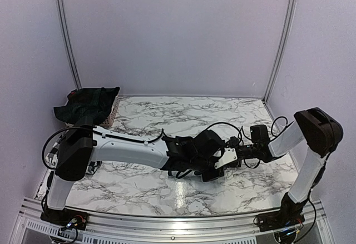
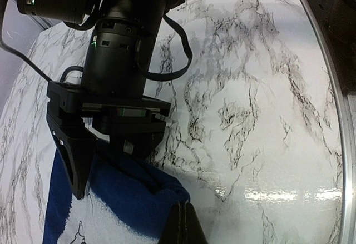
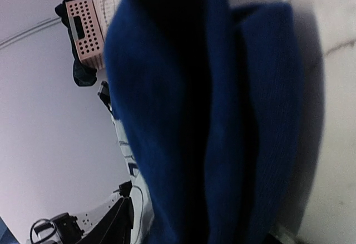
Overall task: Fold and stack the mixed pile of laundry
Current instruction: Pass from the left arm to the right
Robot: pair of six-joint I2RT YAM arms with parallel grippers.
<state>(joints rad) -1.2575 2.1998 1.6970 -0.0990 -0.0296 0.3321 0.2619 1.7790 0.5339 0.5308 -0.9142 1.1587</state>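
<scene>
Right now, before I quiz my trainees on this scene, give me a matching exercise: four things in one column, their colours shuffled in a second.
Things:
1. T-shirt
2. basket
3. table
4. garment on the basket

Colours:
a. dark green
b. white marble with dark veins
c. navy blue with a white print
d. pinkish, full of holes

Pairs: 1-c, 2-d, 3-b, 4-a.

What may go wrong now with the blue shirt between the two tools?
The right tool straddles only a bunched edge of the navy T-shirt with its jaws apart, so the cloth may slip out. The left tool pinches the same corner very close by, so the two tools may collide.
</scene>
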